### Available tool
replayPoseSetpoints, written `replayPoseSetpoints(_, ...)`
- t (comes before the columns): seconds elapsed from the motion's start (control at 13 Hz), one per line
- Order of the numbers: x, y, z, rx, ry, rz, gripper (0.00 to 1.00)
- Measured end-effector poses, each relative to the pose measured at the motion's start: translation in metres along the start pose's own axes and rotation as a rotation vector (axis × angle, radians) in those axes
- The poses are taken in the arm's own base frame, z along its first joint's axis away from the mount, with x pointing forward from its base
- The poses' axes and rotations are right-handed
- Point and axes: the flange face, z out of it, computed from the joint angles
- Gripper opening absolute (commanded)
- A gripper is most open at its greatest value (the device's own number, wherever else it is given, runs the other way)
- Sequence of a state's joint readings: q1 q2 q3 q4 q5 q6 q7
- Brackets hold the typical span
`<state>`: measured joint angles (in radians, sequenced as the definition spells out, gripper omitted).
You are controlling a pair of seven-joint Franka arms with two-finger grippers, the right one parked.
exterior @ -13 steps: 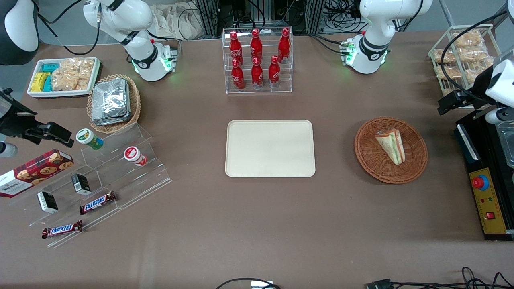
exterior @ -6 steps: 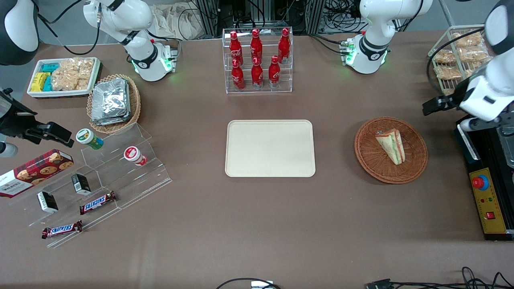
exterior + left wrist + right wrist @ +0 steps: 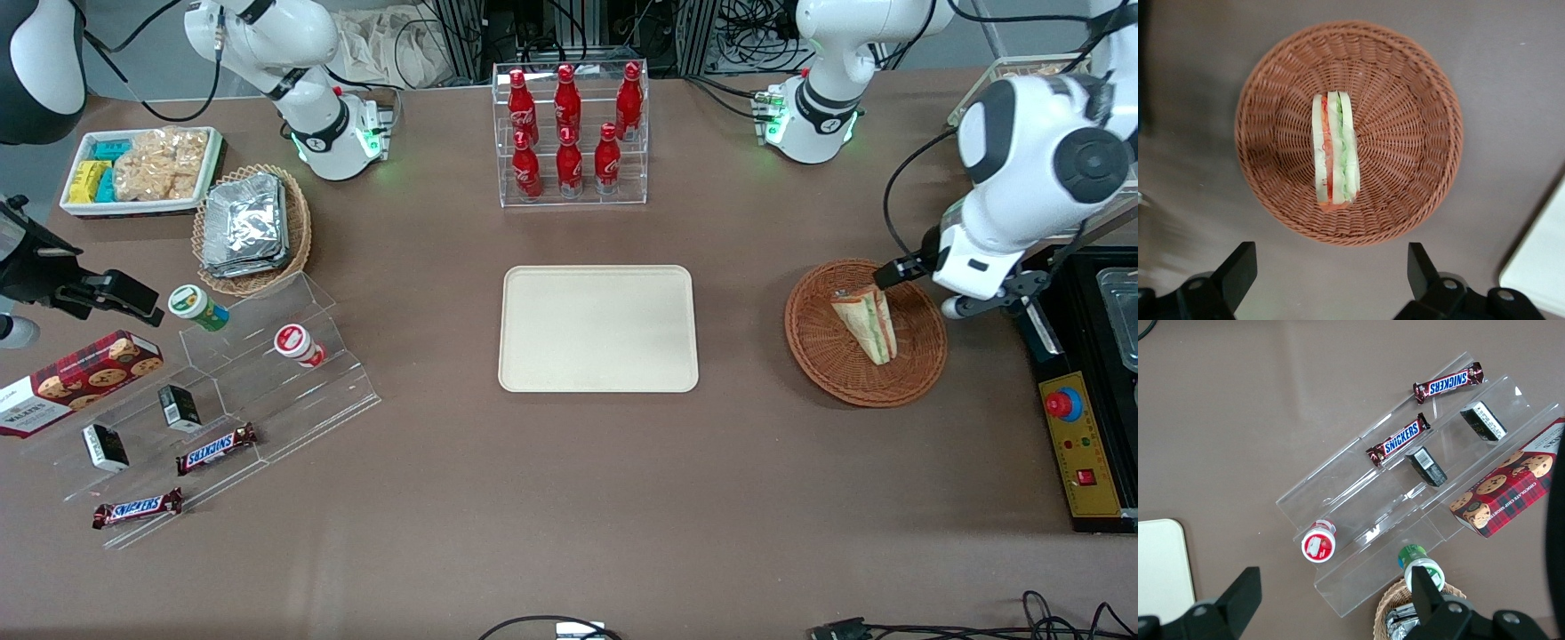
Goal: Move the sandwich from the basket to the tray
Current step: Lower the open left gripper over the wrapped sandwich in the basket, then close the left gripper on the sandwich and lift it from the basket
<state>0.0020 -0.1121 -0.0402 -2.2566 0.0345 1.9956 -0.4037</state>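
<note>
The left arm's black two-finger gripper [image 3: 1328,270] hangs above the round brown wicker basket [image 3: 865,332], fingers spread wide and holding nothing. In the basket lies the triangular white-bread sandwich [image 3: 1333,150] on its side, showing red and green filling layers. The cream rectangular tray [image 3: 597,328] sits apart.
</note>
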Motion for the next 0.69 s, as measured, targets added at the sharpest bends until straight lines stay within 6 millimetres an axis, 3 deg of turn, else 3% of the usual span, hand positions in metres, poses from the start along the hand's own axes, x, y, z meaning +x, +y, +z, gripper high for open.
replayPoseSetpoints(0.15,-0.001,0.001,0.029,-0.012,0.026,-0.012,1.00)
replayPoseSetpoints(0.46,-0.002,0.003,0.107,-0.037,0.060,-0.013,1.00)
replayPoseSetpoints(0.69,0.002,0.005,0.142,-0.004,0.049,0.020,1.00)
